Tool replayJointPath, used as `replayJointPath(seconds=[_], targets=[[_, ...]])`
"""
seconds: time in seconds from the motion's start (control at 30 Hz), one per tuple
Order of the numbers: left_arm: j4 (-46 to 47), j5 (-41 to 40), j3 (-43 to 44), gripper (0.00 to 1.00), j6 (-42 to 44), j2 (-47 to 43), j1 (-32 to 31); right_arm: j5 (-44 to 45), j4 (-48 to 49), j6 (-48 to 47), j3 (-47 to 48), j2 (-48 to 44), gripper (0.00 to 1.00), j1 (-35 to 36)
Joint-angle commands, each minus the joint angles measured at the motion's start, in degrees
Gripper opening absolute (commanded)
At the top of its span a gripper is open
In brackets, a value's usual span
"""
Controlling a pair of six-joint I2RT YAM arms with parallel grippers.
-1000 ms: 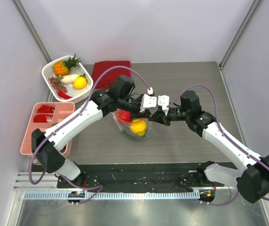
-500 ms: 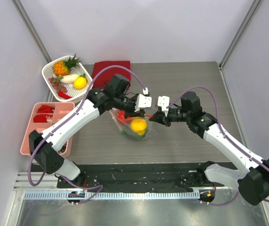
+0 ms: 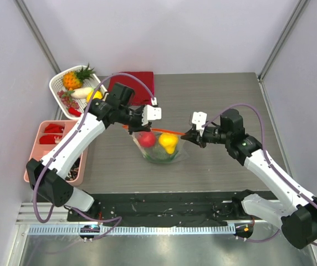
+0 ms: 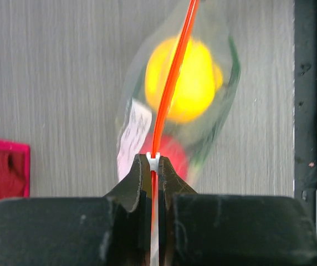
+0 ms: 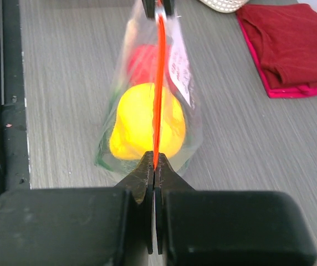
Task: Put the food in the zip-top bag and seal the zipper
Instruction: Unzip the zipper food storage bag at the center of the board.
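Observation:
The zip-top bag (image 3: 159,148) hangs just above the table's middle, stretched between both grippers. Inside it I see a red apple (image 3: 146,139), a yellow pear (image 3: 168,142) and some green at the bottom. The orange-red zipper (image 3: 156,131) runs taut as one thin line along the top. My left gripper (image 3: 127,126) is shut on the zipper's left end, where a small white slider (image 4: 154,162) sits between the fingertips. My right gripper (image 3: 188,134) is shut on the right end (image 5: 154,166). In the wrist views the pear (image 5: 139,124) and the apple (image 4: 172,152) show through the plastic.
A white basket (image 3: 56,84) with a pineapple, a lemon and other toy produce stands at the back left. A pink divided tray (image 3: 34,160) lies on the left. A folded dark red cloth (image 3: 139,80) lies at the back. A black mat (image 3: 164,202) lines the near edge.
My left gripper has slid left along the zipper, away from the right gripper. The strip between them is now long and straight, and the bag has spread wider.

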Motion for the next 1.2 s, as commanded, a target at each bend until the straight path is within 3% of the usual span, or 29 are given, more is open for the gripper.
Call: replayJointPath(seconds=[0.0, 0.43, 0.73, 0.83, 0.87, 0.9, 1.0, 1.17], targets=[[-5.41, -4.57, 0.31, 0.00, 3.93, -3.30, 5.09, 0.90, 0.61, -0.26, -0.29, -2.49, 0.01, -2.57], [-7.69, -5.27, -2.15, 0.00, 9.03, -5.14, 15.45, 1.95, -1.32, -0.26, -1.08, -4.69, 0.01, -5.74], [-7.43, -4.04, -3.91, 0.01, 9.21, -6.20, 18.19, 1.96, -1.67, 0.01, -0.03, -4.17, 0.01, -6.01], [-7.08, -0.45, -2.07, 0.29, 6.42, -6.55, 18.01, 0.81, -1.67, 0.01, 0.59, -3.64, 0.01, -5.92], [-6.56, 0.09, -1.28, 0.51, 5.09, -6.46, 16.45, 0.55, -1.67, 0.01, 0.76, -3.20, 0.01, -6.01], [-5.94, -0.60, 0.29, 0.57, 3.60, -6.38, 14.95, -0.06, -1.67, 0.09, 0.94, -2.93, 0.01, -6.01], [-1.38, -3.68, 1.36, 0.69, -2.99, -6.64, 8.73, -1.29, -1.41, 0.79, 1.38, -1.79, 0.01, -5.92], [2.93, -6.85, 0.23, 0.73, -5.81, -5.32, 1.32, -1.65, -1.15, 0.97, 1.91, -1.09, 0.01, -5.92]])
